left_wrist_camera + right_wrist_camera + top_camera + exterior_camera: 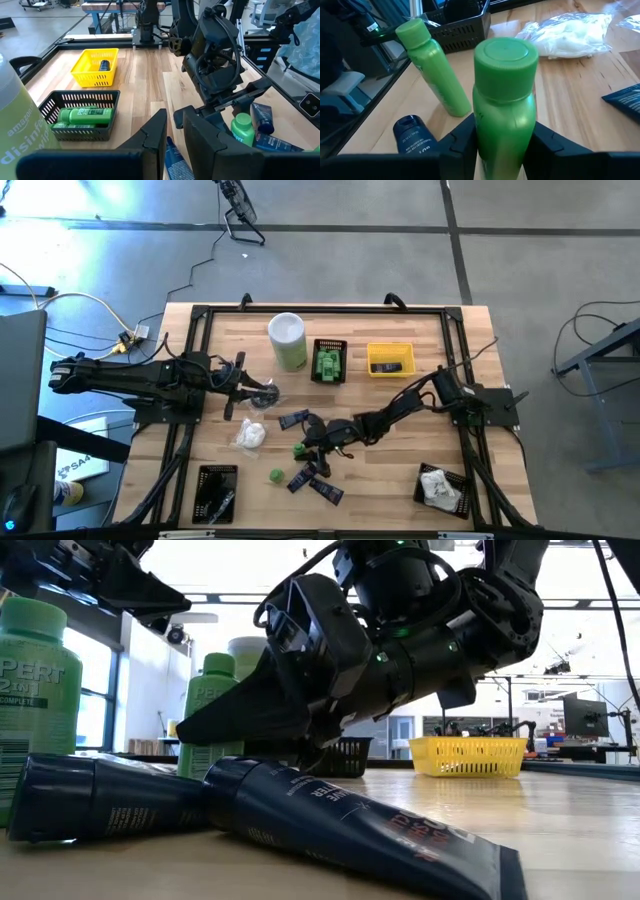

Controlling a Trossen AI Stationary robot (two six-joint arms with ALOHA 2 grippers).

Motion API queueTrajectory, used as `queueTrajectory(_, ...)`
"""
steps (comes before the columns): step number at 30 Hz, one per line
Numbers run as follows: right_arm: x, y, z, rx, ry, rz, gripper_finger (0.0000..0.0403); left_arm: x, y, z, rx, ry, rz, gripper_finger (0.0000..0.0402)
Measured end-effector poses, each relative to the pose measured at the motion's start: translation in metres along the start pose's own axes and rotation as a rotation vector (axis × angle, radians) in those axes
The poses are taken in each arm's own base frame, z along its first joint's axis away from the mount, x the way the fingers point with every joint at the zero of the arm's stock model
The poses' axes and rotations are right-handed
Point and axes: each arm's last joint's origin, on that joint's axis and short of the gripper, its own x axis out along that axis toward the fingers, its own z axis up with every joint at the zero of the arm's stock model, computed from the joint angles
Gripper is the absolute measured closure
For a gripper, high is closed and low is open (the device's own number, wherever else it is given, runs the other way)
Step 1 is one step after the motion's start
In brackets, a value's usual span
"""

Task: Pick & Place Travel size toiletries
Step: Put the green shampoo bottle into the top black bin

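Right gripper (502, 142) low at table centre, fingers pressed on both sides of upright green bottle (504, 105); grip looks closed on it. Second green bottle (434, 70) stands just beside, navy tube (412, 134) lying near. White packet (565, 35) farther off on bare wood. Left gripper (262, 395) hovers left of centre, jaws narrow, nothing between them. Black basket (329, 361) and yellow basket (390, 359) sit near far edge, well apart from cluster; open wood between

Even overhead light; low view backlit by windows, foreground blurred.
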Motion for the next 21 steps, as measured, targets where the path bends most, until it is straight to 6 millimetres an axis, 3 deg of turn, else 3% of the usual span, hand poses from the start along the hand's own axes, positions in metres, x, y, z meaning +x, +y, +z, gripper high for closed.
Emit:
queueTrajectory(3,-0.002,0.002,0.005,0.0,-0.008,0.0,0.0292,0.0,0.0,0.0,0.0,0.0,0.0,0.0341)
queueTrajectory(11,-0.022,0.0,0.045,0.018,0.007,-0.094,0.0296,0.0,0.0,0.0,0.0,0.001,-0.001,0.0341)
queueTrajectory(21,-0.074,-0.004,0.103,0.045,0.065,-0.285,0.0296,0.0,0.0,0.0,0.0,0.002,-0.007,0.0341)
